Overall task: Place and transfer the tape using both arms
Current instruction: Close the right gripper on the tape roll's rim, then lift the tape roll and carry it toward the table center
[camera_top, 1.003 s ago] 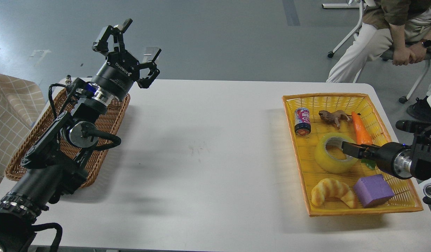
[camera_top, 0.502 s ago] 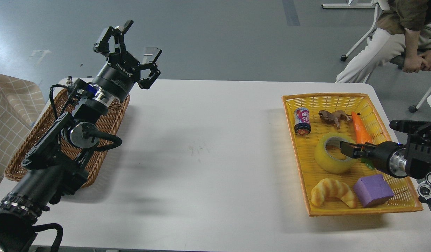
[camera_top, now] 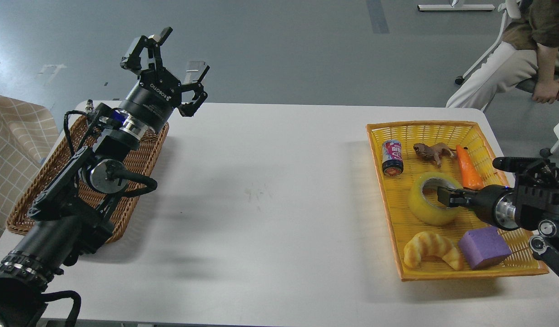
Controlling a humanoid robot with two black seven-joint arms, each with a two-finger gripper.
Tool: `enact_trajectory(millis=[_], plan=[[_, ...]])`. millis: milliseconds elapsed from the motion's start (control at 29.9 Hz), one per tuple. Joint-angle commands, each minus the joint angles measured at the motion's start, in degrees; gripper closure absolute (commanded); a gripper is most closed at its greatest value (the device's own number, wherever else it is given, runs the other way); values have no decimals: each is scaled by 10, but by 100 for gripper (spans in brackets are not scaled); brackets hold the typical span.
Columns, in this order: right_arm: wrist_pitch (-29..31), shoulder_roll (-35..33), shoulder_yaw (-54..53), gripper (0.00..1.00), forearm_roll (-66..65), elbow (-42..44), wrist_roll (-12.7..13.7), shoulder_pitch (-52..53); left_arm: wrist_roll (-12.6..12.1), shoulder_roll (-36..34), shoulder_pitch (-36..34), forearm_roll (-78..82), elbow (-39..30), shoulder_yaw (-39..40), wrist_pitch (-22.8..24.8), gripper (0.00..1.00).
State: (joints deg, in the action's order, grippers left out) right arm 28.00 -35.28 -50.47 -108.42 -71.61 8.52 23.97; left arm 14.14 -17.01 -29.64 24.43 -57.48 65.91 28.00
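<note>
The tape (camera_top: 424,205), a translucent yellow roll with a pale core, lies flat in the yellow basket (camera_top: 383,205) on the right of the table. My right gripper (camera_top: 446,195) reaches in from the right at the roll's right rim, its dark fingers over the core opening. The fingers cannot be told apart, and I cannot tell whether they touch the roll. My left gripper (camera_top: 168,64) is held high above the far end of the wicker basket (camera_top: 30,200), fingers spread wide and empty.
The yellow basket also holds a can (camera_top: 392,157), a toy animal (camera_top: 433,151), an orange carrot (camera_top: 468,170), a croissant (camera_top: 430,250) and a purple block (camera_top: 484,247). A seated person (camera_top: 516,63) is beyond the table's far right corner.
My right arm has shifted a little left and down, its gripper further over the tape's core. The tape has not moved. The left arm is still. The seated person has moved right.
</note>
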Motion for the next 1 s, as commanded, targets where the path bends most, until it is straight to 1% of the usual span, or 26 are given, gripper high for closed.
enact_trajectory(millis=[0,67,334,435,568,669,769,970], plan=[[0,0,5,92,1,2,1,3,0,-2,0,0,0,0,0,2],[0,-4,14,100,3,2,2,4,0,-2,0,0,0,0,0,2],[0,-8,18,100,8,-4,3,22,0,2,0,0,0,0,0,2],[0,-27,16,100,10,-14,3,33,0,4,0,0,0,0,0,2],[0,-62,10,100,17,-66,3,49,0,5,0,0,0,0,0,2],[0,-89,-3,100,54,-103,4,63,0,5,1,0,0,0,0,2],[0,-93,-6,100,80,-124,6,94,0,5,1,0,1,0,0,2],[0,-78,-4,100,85,-121,6,154,0,5,1,0,1,0,0,2]])
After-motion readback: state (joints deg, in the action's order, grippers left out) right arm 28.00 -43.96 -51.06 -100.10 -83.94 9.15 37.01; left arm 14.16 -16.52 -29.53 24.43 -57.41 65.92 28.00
